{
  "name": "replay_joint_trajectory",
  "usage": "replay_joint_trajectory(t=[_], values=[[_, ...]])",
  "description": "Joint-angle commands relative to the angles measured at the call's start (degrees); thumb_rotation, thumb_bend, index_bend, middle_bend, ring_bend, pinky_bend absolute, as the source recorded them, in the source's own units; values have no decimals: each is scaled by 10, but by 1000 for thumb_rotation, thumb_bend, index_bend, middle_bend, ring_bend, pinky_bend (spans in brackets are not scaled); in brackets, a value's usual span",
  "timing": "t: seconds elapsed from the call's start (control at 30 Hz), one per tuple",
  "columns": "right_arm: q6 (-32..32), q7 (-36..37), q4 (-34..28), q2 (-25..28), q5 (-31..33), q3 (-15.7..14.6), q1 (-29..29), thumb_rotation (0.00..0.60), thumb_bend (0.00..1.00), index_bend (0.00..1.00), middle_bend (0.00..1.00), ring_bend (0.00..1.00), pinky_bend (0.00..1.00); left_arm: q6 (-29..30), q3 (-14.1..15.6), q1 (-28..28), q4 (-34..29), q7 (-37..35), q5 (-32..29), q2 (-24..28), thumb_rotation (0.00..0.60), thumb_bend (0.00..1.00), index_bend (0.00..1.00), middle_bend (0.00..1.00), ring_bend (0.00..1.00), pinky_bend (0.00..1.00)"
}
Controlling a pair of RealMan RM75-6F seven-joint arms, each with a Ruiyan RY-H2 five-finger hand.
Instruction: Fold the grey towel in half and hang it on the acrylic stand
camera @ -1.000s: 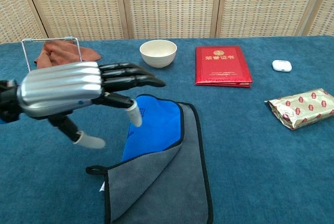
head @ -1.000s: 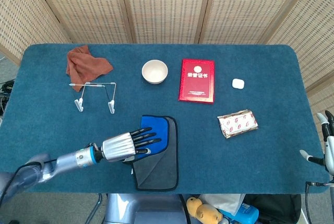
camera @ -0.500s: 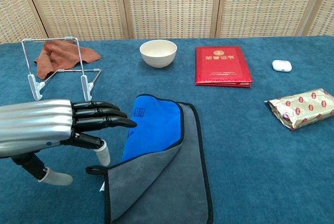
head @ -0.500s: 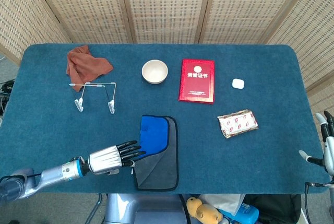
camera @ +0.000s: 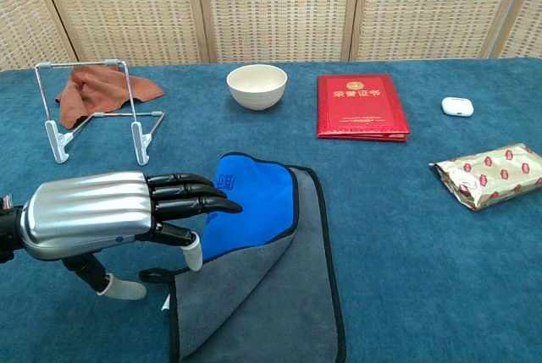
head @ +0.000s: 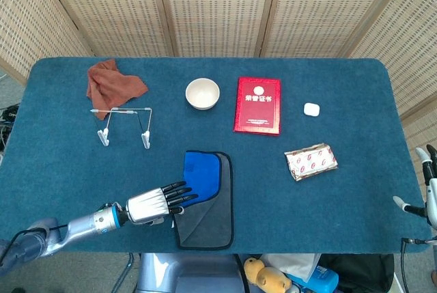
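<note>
We are hovering our left hand (camera: 127, 215), fingers straight, together and holding nothing, over the left edge of the soft, limp grey towel with blue lining (camera: 271, 295) lying half-folded at the table's near edge, judging its doubled fold easiest to pinch.

Bare desk (head: 61, 149) lies open between the towel (head: 207, 197) and the acrylic stand (head: 124, 124); only the brown cloth (head: 113, 84) crowds the stand's far side.
</note>
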Motion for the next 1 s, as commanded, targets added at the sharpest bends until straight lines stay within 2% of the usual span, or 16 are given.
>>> replay_joint_trajectory(t=[0.03,0.27,0.77,1.0], values=[[0,-1,0,0,0,0,0,600,0,0,0,0,0,-6,-4,-2,9,-2,0,-9,600,256,382,0,0,41],[-1,1,1,0,2,1,0,600,0,0,0,0,0,-12,-11,-4,23,-4,0,-25,600,370,384,0,0,40],[-2,4,2,1,3,1,0,600,0,0,0,0,0,-9,-16,2,55,1,3,-57,600,376,386,0,0,40],[-2,6,1,2,2,1,0,600,0,0,0,0,0,-10,-18,4,64,3,1,-68,600,397,512,0,0,40]])
